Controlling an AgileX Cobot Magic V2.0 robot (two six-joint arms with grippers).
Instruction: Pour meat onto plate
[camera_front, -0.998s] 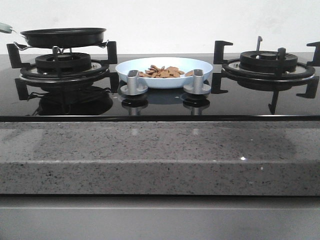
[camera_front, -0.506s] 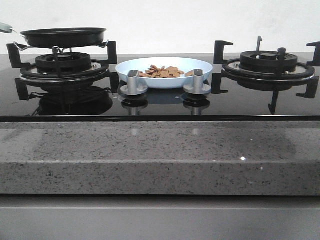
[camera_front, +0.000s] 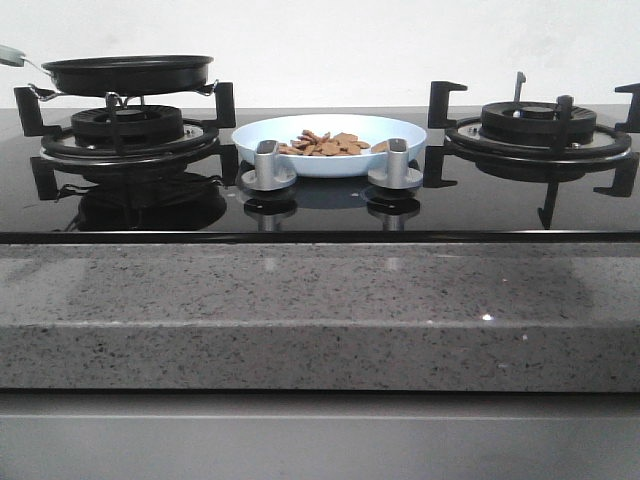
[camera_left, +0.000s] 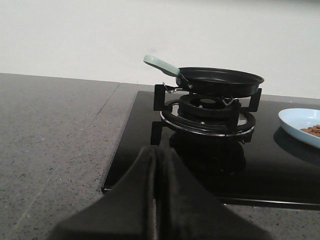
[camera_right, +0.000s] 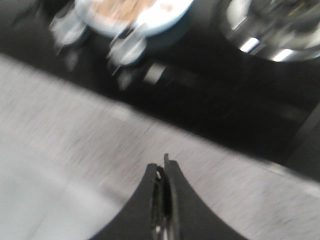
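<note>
The pale blue plate (camera_front: 329, 131) sits on the black glass hob between the two burners, with a loose pile of reddish-brown meat (camera_front: 325, 144) in it. An edge of the plate (camera_left: 295, 119) shows in the left wrist view, and it is blurred in the right wrist view (camera_right: 165, 20). My left gripper (camera_left: 159, 152) is shut and holds nothing, low over the stone counter near the hob's left front corner. My right gripper (camera_right: 163, 167) is shut and holds nothing, above the counter in front of the hob. Neither arm shows in the front view.
A black frying pan (camera_front: 128, 72) with a pale green handle (camera_left: 161, 64) rests on the left burner (camera_front: 125, 130). The right burner (camera_front: 538, 128) carries nothing. Two silver knobs (camera_front: 267, 166) (camera_front: 395, 165) stand in front of the plate. A grey stone counter (camera_front: 320, 300) runs along the front.
</note>
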